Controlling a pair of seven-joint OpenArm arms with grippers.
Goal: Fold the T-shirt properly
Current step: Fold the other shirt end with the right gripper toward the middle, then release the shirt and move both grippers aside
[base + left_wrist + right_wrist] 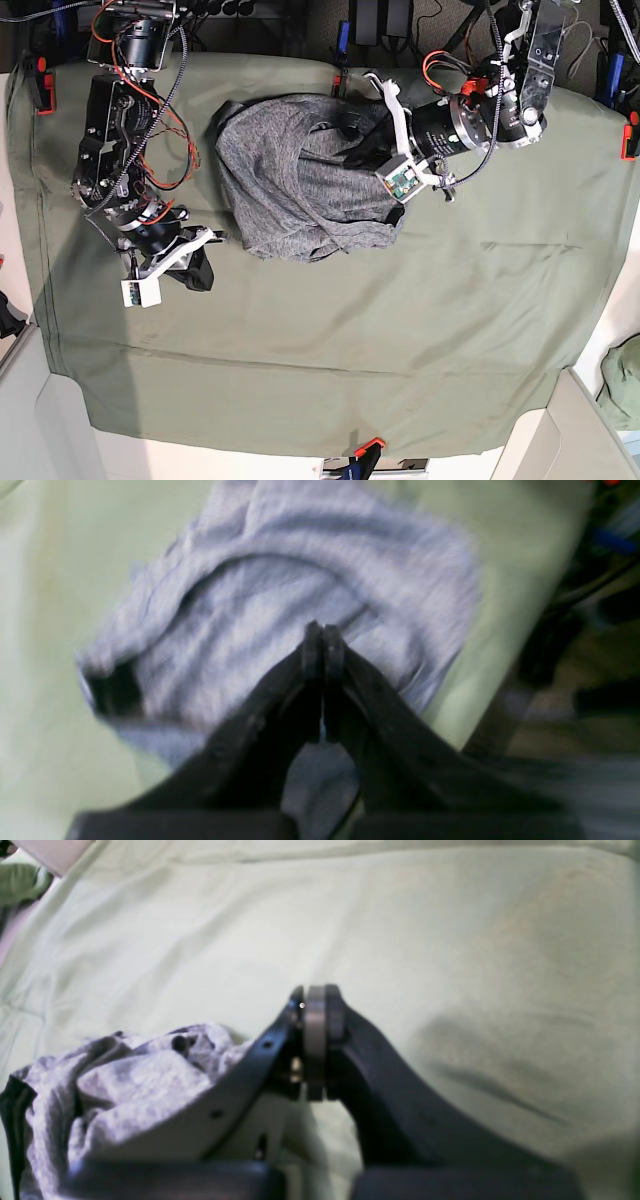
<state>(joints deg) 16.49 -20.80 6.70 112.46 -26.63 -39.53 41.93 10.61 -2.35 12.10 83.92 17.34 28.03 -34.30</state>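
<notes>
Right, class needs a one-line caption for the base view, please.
A crumpled grey T-shirt on a green cloth, between two robot arms.

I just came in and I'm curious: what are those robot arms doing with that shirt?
A two-armed robot has a mottled grey knit T-shirt to fold. It lies bunched up on a plain green tablecloth. The left gripper is shut above it, and the right gripper is shut beside it. It isn't folded yet.
</notes>
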